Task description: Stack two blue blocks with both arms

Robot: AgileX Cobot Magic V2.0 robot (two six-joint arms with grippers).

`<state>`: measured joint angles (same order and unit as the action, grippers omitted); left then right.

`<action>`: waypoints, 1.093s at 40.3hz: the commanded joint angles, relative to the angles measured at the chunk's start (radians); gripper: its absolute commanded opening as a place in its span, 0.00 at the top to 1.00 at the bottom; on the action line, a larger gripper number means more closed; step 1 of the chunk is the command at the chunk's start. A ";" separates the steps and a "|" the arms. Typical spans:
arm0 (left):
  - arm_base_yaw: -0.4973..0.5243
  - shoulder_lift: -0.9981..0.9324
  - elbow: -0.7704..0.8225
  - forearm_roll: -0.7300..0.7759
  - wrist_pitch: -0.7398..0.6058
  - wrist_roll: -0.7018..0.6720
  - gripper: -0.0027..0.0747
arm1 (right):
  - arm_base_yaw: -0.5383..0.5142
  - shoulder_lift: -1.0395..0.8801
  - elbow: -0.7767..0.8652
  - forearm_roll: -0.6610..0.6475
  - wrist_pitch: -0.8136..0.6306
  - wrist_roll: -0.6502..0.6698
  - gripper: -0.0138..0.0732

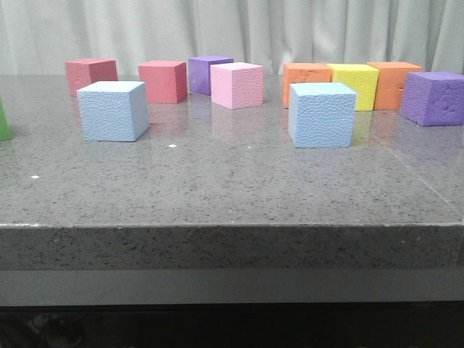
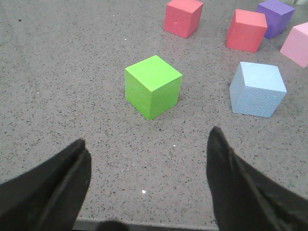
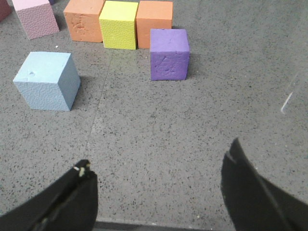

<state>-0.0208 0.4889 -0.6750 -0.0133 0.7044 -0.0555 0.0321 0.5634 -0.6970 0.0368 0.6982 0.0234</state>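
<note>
Two pale blue blocks stand apart on the grey table. The left blue block (image 1: 113,110) also shows in the left wrist view (image 2: 257,89). The right blue block (image 1: 322,114) also shows in the right wrist view (image 3: 48,81). My left gripper (image 2: 147,144) is open and empty above the table's front edge, well short of its block. My right gripper (image 3: 159,156) is open and empty, also near the front edge, with its block ahead and off to one side. Neither gripper shows in the front view.
A green cube (image 2: 153,86) stands ahead of the left gripper. Two red cubes (image 1: 162,80), a purple cube (image 1: 209,73) and a pink cube (image 1: 237,85) stand behind. Two orange cubes (image 1: 307,80), a yellow cube (image 1: 354,84) and a purple cube (image 1: 433,98) stand at the back right.
</note>
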 commanded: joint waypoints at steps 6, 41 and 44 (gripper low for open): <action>0.001 0.009 -0.024 -0.006 -0.077 0.001 0.33 | -0.003 0.221 -0.188 0.000 0.004 -0.007 0.21; 0.001 0.009 -0.024 -0.006 -0.079 0.003 0.33 | 0.332 0.834 -0.614 0.047 0.001 0.165 0.13; 0.001 0.009 -0.024 -0.006 -0.079 0.003 0.33 | 0.361 0.877 -0.643 -0.037 0.000 0.244 0.14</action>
<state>-0.0208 0.4889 -0.6750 -0.0133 0.7044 -0.0540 0.3688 1.4331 -1.2791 0.0855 0.7601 0.1847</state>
